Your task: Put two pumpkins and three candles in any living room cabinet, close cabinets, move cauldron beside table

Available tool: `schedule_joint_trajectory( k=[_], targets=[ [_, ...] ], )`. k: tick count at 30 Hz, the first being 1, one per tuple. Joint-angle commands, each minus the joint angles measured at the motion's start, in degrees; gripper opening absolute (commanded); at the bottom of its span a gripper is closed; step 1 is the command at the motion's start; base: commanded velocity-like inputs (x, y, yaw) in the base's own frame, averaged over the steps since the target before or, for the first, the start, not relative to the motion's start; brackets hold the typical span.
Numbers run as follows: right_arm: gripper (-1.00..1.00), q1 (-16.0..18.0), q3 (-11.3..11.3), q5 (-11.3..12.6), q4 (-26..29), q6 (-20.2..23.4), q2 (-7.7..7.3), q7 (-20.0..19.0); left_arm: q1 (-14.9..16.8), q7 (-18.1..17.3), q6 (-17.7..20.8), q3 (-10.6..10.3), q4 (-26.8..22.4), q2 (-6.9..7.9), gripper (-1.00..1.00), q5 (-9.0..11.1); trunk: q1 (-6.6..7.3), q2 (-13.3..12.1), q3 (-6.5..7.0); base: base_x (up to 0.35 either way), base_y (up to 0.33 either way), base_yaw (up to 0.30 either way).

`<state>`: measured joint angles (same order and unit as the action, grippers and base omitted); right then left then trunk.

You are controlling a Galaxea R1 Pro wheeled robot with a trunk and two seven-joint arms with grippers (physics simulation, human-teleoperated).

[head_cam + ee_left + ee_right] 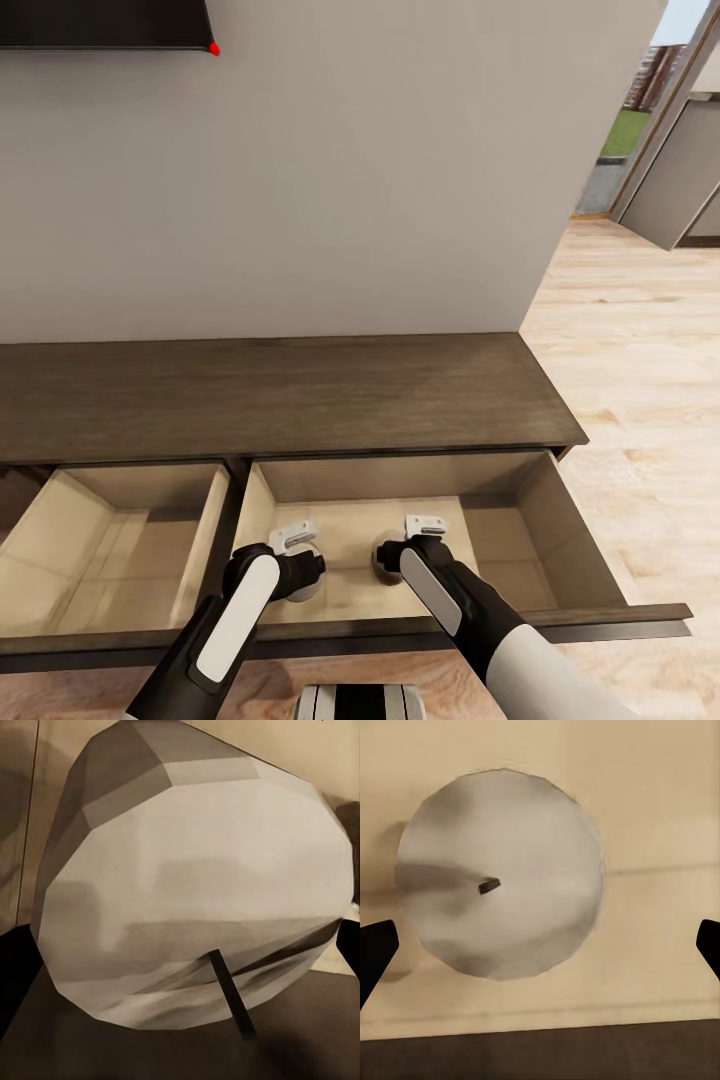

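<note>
Both arms reach down into the right-hand open drawer [560, 530] of the long dark-brown cabinet [280, 395], near the drawer's front edge. The left gripper [300, 575] hangs over a pale grey-white candle [187, 892], which looms very close between its dark fingertips [15, 975]; these stand wide apart at either side, not visibly pressing the wax, so I judge the hand spread and the candle resting on the beige drawer floor. The right gripper [392, 555] points straight down on a second candle [499, 881], seen end-on with its short wick [489, 886] at the middle; its fingertips [375, 952] also sit far apart, clear of the candle. The right candle stands upright, its axis running along the gripper above it, so withdrawing that hand probably means lifting straight up; the left candle's axis is tilted away from its gripper's line. The neighbouring left drawer [100, 550] also stands open.
</note>
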<state>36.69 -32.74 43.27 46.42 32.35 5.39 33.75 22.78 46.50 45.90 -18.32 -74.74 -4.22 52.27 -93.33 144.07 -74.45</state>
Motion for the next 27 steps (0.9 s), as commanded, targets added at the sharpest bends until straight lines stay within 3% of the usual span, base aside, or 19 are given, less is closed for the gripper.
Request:
schedule_joint_trajectory(
  k=[1,10,15,22,27],
  targets=[
    [1.00,0.05,-0.19,0.50,0.07,0.08,-0.03,0.53,0.02,0.62,0.05,-0.09,-0.06,0.00,1.00,0.55,0.01,0.02,-0.05,0.000,0.000,0.000],
    [1.00,0.05,-0.20,0.50,0.07,0.08,-0.03,0.53,0.01,0.62,0.06,0.00,-0.07,0.00,1.00,0.63,0.01,0.02,-0.05,0.000,0.000,0.000],
    [1.00,0.05,-0.21,0.50,0.07,0.08,-0.03,0.53,0.01,0.63,0.06,0.25,-0.06,0.07,1.00,0.63,0.14,-0.05,1.06,0.000,0.000,0.000],
    [1.00,0.05,-0.15,0.50,0.07,0.08,-0.03,0.53,-0.01,0.69,0.13,0.50,-0.65,0.02,1.00,0.94,0.14,-0.05,1.06,0.000,0.000,0.000],
    [1.00,0.05,-0.16,0.50,0.07,0.08,-0.03,0.53,0.01,0.75,0.23,0.72,-0.75,0.03,1.00,1.20,0.27,-0.11,2.17,0.000,0.000,0.000]
  ],
)
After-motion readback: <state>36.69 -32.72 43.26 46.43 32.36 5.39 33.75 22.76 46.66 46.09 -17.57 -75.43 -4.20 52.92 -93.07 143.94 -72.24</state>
